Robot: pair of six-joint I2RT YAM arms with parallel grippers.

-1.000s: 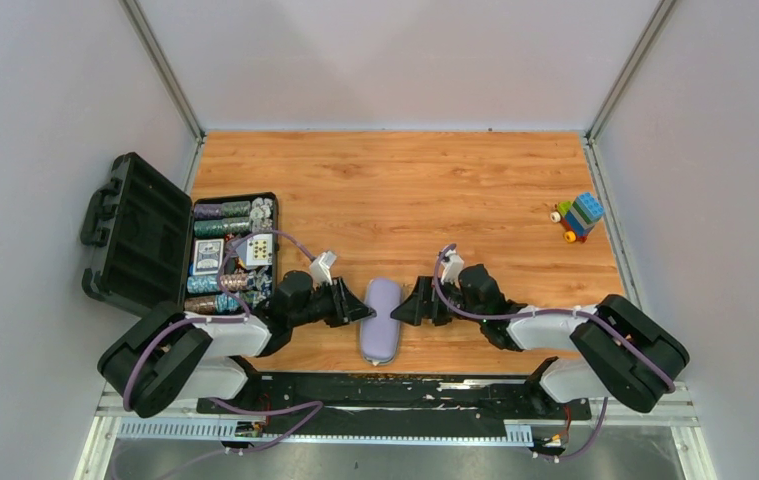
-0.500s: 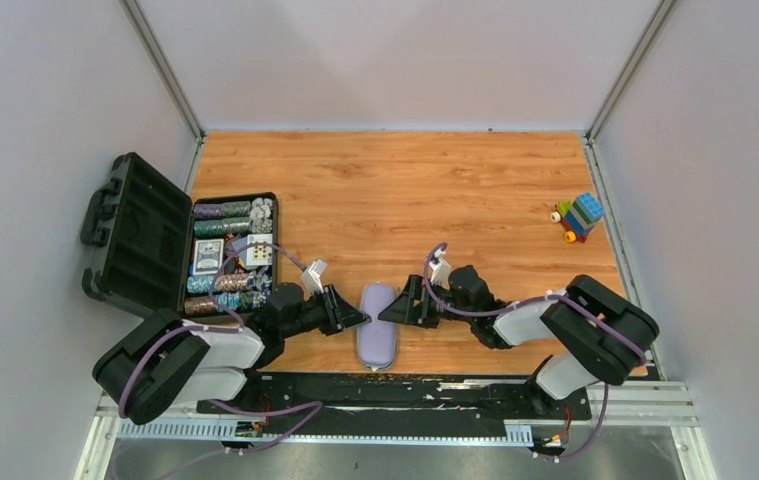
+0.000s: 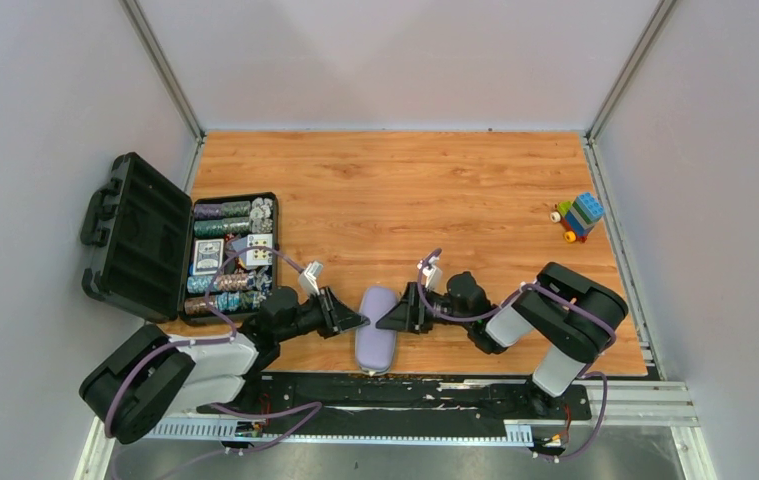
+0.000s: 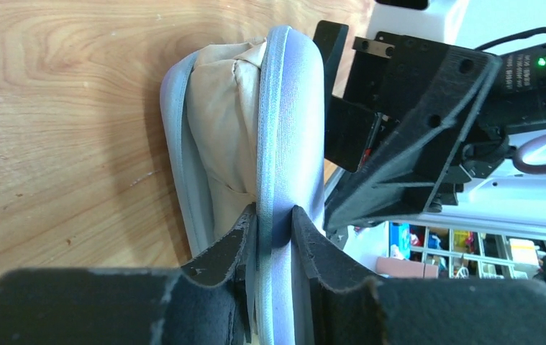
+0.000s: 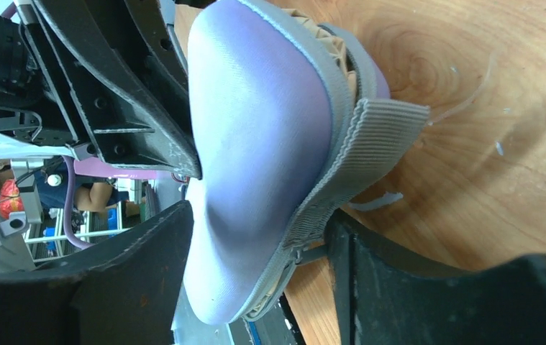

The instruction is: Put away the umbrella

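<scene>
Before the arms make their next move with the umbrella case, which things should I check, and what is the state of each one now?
1. Umbrella lies inside the case: ok, beige fabric sits between the two shells.
2. Case closed all round: not ok, the shells gape and fabric shows in the gap.
3. Left gripper holds the upper shell's rim: ok, its fingers pinch it.
4. Right gripper presses the case: cannot tell; its fingers stand on either side of it.
5. Room around the case: ok, the toy and the chip box lie well away.
</scene>
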